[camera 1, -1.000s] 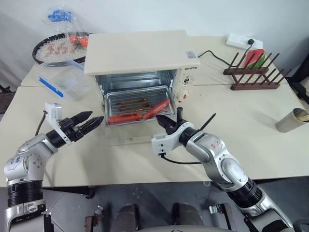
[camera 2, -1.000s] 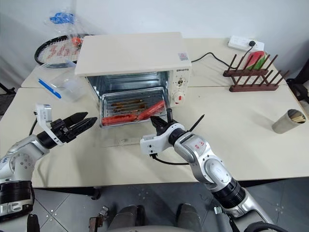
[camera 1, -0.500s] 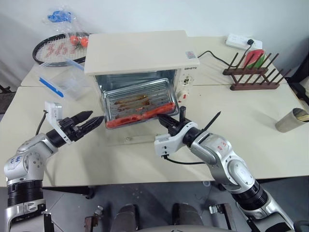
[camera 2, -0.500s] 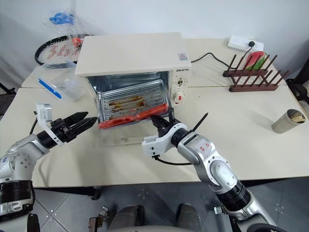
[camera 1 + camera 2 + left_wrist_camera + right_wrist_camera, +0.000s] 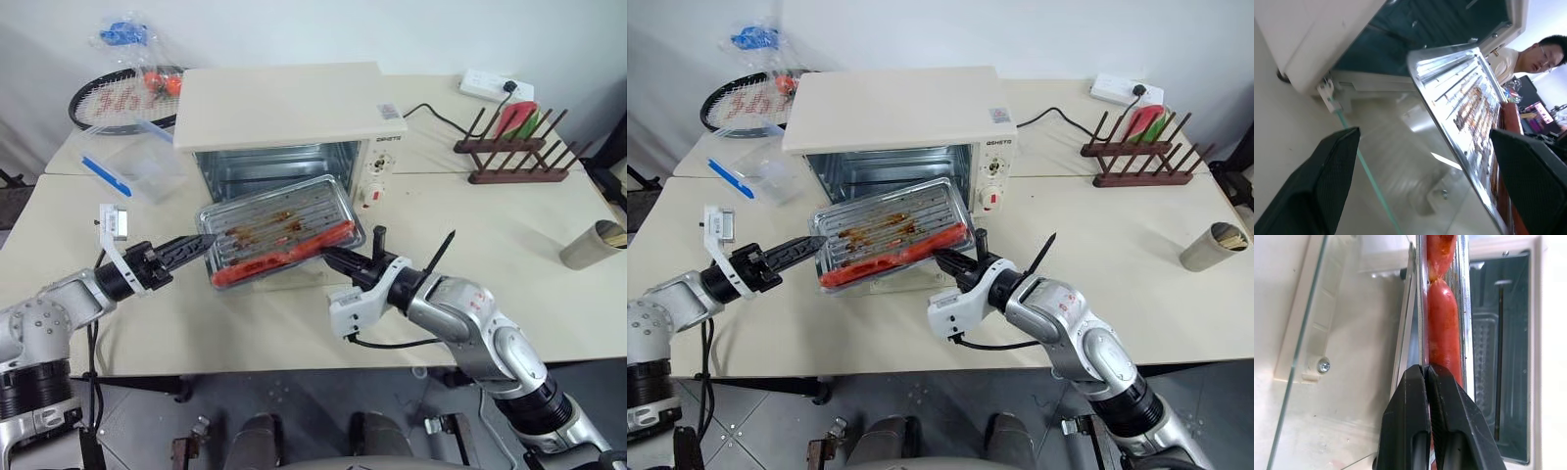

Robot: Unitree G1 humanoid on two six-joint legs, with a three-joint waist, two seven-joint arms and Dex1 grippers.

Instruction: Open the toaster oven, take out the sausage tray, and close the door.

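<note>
The cream toaster oven (image 5: 284,103) stands mid-table with its cavity exposed. The door (image 5: 1312,333) lies folded down flat in front of it. The sausage tray (image 5: 279,230), shiny metal with red sausages (image 5: 284,257) along its near edge, hangs tilted above the door, outside the cavity. My right gripper (image 5: 331,258) is shut on the tray's near right rim (image 5: 1420,308). My left gripper (image 5: 191,247) is open at the tray's left end. In the left wrist view the tray's rim (image 5: 1449,122) runs between its spread fingers (image 5: 1327,171), apart from both.
A clear plastic box with blue clips (image 5: 132,162) and a racket (image 5: 108,98) sit at the back left. A wooden rack (image 5: 514,147) and a power strip (image 5: 495,83) are at the back right, a metal cup (image 5: 593,243) at the right edge. A person (image 5: 1528,51) is off to the right.
My right gripper has drawn the tray out of the oven and toward me, over the door. My left gripper has rolled and shifted right to the tray's left end.
</note>
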